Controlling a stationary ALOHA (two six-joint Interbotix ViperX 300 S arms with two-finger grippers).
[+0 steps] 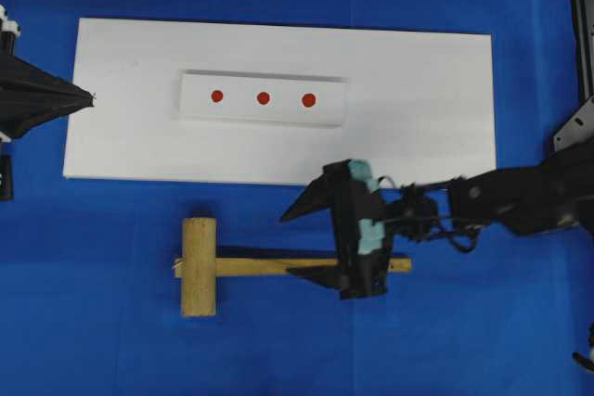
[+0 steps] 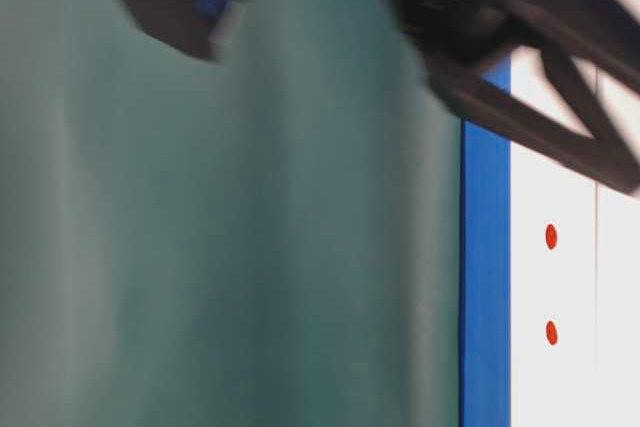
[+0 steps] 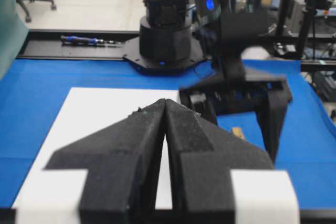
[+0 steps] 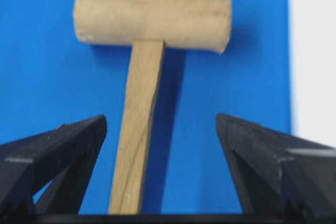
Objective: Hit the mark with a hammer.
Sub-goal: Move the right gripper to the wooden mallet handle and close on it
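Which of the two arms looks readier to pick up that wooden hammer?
The right. Its gripper hangs over the hammer with its jaws wide apart, one on each side of the handle. The left gripper sits at the left edge of the white board, jaws shut, away from the hammer.

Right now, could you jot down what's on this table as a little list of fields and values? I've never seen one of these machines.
surface: blue cloth with a white board on it
strip on board: white strip bearing three red dots in a row
mark: red dot at the right end
hammer: wooden hammer lying flat on the cloth, below the board, head to the left
right gripper: open, jaws either side of the handle, not gripping
left gripper: shut, empty, at the board's left edge
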